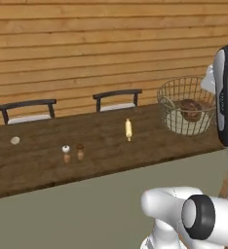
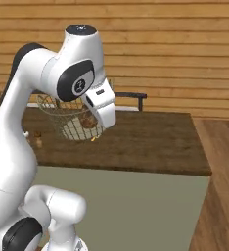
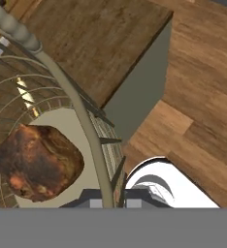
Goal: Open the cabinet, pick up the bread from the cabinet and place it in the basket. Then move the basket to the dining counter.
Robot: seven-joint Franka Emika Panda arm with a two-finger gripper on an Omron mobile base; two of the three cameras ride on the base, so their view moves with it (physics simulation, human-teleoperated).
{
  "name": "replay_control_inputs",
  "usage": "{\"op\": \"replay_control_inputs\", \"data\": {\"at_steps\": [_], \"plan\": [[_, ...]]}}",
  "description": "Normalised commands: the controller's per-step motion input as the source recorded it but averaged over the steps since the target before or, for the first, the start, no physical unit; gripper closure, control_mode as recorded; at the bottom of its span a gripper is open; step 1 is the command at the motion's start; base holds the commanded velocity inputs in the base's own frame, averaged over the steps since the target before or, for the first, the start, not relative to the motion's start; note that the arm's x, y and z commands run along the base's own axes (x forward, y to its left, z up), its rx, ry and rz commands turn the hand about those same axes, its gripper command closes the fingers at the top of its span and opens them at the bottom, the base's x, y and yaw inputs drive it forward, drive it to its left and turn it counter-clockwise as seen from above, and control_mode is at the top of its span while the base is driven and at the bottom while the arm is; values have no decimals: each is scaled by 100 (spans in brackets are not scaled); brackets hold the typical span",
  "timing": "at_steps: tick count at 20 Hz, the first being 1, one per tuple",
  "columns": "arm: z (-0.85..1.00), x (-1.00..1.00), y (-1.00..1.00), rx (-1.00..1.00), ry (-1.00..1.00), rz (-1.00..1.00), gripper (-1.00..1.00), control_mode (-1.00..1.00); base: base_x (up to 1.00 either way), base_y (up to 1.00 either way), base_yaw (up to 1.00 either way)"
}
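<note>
1. While its fingers sit nearly together, the gripper [image 3: 110, 203] pinches the thin wire rim of the basket [image 1: 184, 99]; the hand view shows the rim wire running down between the finger bases.
2. Inside the basket, the bread [image 3: 37, 162] lies on the solid cream base, a rounded, crusty dark-brown lump with mottled orange patches.
3. Pale mesh walls curve up around it into a bowl shape, topped by a thicker, rope-like rim.
4. From the left base view, the basket is at the right part of the dining counter [image 1: 101, 141], a long dark-brown plank top; whether it rests there or hangs just above is unclear.
5. Further left lie a pale rolling pin [image 1: 128, 129], two small shakers [image 1: 73, 152] and a small pale disc [image 1: 15, 140].
6. Black-framed chairs [image 1: 117, 98] stand along the far edge, before a horizontal-planked wooden wall [image 1: 86, 44].
</note>
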Motion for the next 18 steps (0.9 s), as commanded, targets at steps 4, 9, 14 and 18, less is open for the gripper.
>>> {"op": "replay_control_inputs", "data": {"at_steps": [4, 9, 14, 18], "plan": [[0, 0, 0, 0, 0, 0, 100, 100, 99, -25, 41], [0, 0, 0, 0, 0, 0, 100, 100, 58, -56, 60], [-1, 3, -2, 0, 0, 1, 100, -100, 12, -22, 24], [-23, 44, -11, 0, 0, 1, 100, -100, 0, 0, 0]]}}
